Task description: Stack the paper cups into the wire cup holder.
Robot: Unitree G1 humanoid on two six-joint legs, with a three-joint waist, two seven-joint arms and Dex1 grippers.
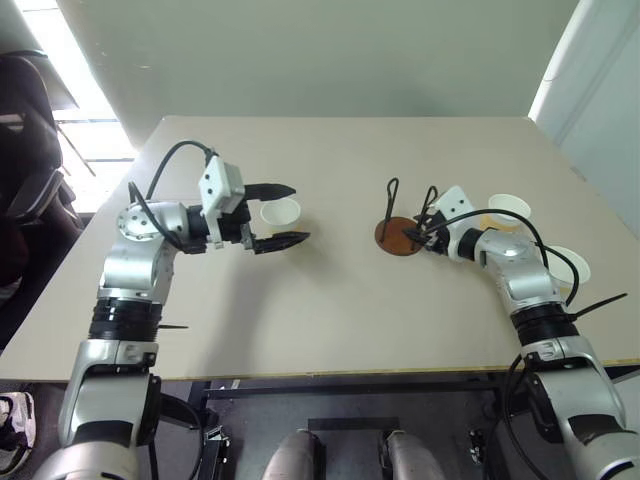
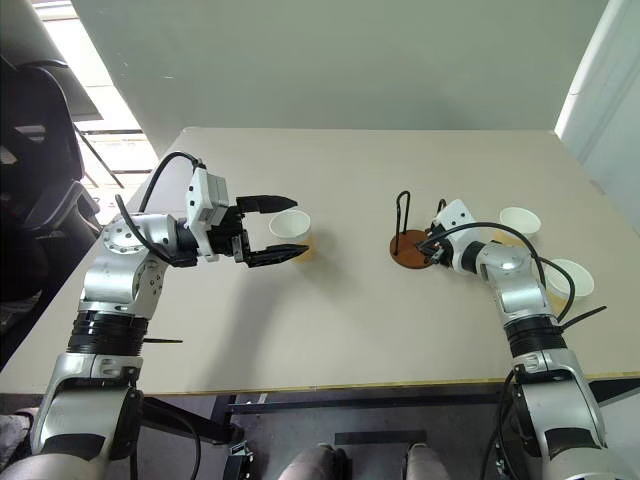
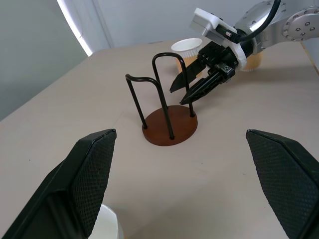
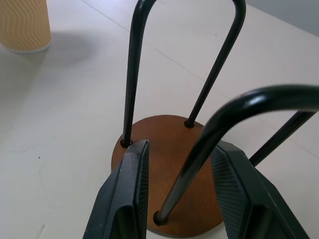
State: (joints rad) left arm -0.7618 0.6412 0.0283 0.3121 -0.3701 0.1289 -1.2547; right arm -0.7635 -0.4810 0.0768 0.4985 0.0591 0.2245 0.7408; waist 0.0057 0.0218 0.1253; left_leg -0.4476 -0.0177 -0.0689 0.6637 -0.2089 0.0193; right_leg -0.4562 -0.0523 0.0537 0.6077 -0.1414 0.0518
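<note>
In the head camera's view, the wire cup holder (image 1: 400, 232) stood on the desk (image 1: 330, 310) about midway between the side edges, a little toward the right edge, with no cup in it. The left gripper (image 1: 282, 214) hovered above the desk with its two black fingers spread wide, and one paper cup (image 1: 281, 212) stood upright on the desk just beyond them, framed between the fingertips. The right gripper (image 1: 417, 236) reached in from the right edge and sat against the holder's base, its fingers partly parted with one wire loop between them. Two more paper cups (image 1: 508, 209) (image 1: 570, 266) stood near the right edge, behind that arm.

In the left wrist view, the spread fingers (image 3: 84, 184) framed the holder (image 3: 167, 117), with the right gripper (image 3: 199, 84) at its far side and a cup (image 3: 188, 49) behind it.

In the right wrist view, one upright wire of the holder (image 4: 169, 174) rose between the two fingers (image 4: 124, 199); whether they pinched it could not be told. The tan cup (image 4: 25, 25) stood well apart, toward the left edge.
</note>
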